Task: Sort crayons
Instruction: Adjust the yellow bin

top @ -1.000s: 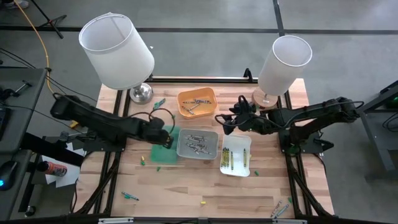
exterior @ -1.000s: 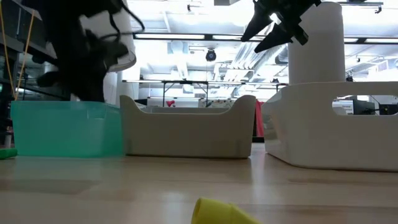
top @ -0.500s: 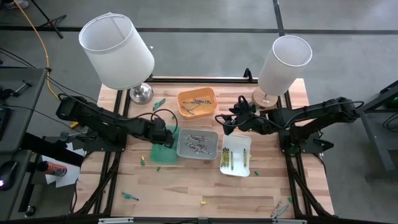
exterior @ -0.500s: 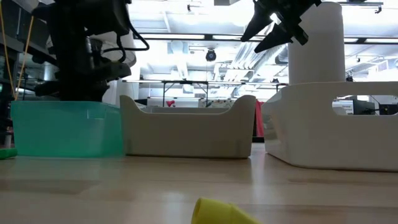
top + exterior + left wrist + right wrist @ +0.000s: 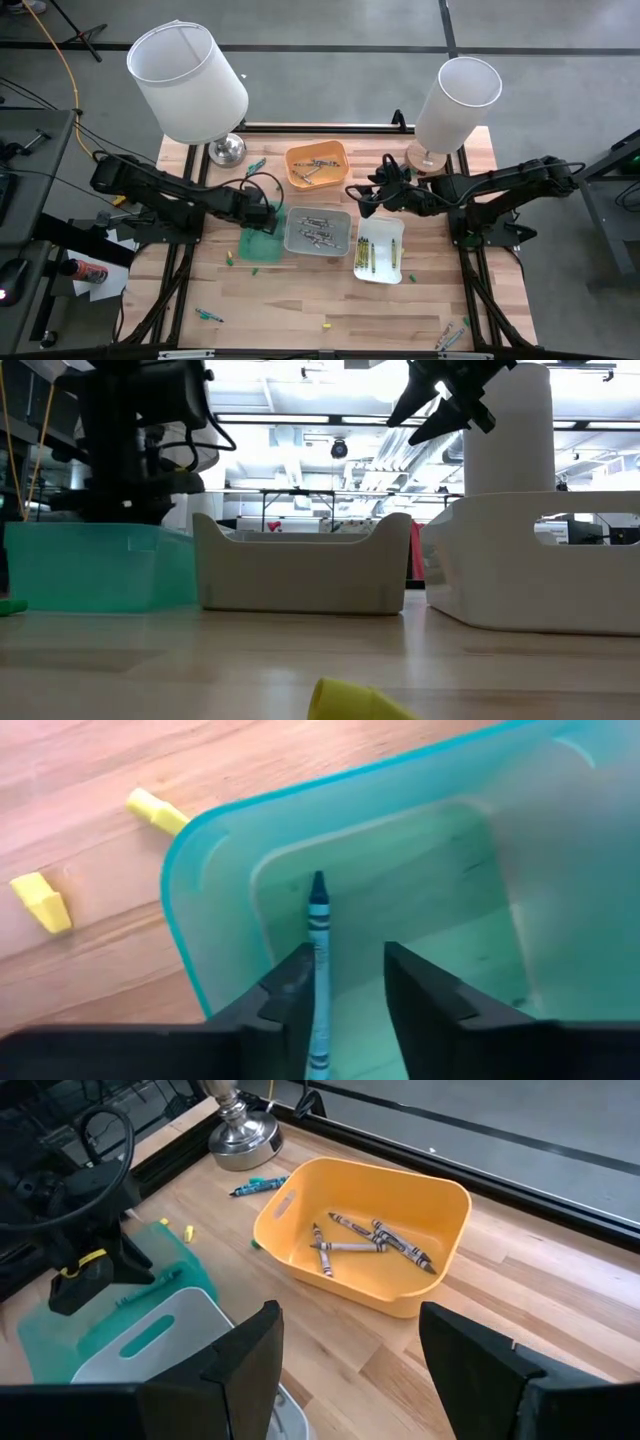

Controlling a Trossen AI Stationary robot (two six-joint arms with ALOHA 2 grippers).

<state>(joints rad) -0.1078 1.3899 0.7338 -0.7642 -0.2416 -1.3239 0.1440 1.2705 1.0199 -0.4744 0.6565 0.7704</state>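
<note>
The left gripper [image 5: 345,982] has been opened over the green tray [image 5: 210,910] since the earlier frame; a blue-green crayon [image 5: 318,935] is seen released, dropping inside; one crayon is judged sorted; the right gripper [image 5: 350,1350] waits, partly open, empty, near the table's back edge.

Wooden butcher-block table [image 5: 300,310] on a dark metal frame, standing on a grey concrete floor [image 5: 330,25] with dark seam lines. Two lamps at the table's far edge: big white drum shade [image 5: 188,82] on a shiny chrome base [image 5: 227,150], and a slimmer white shade [image 5: 457,102] on a wooden base [image 5: 428,158]. Yellow cable [image 5: 62,60] runs across the floor on the left. Dark side bench [image 5: 30,215] on the left, with a red-labelled can [image 5: 85,270] below it. Low view: open industrial room, white ceiling with ducts and long strip lights [image 5: 330,420], workbenches [image 5: 300,510] far back.
</note>
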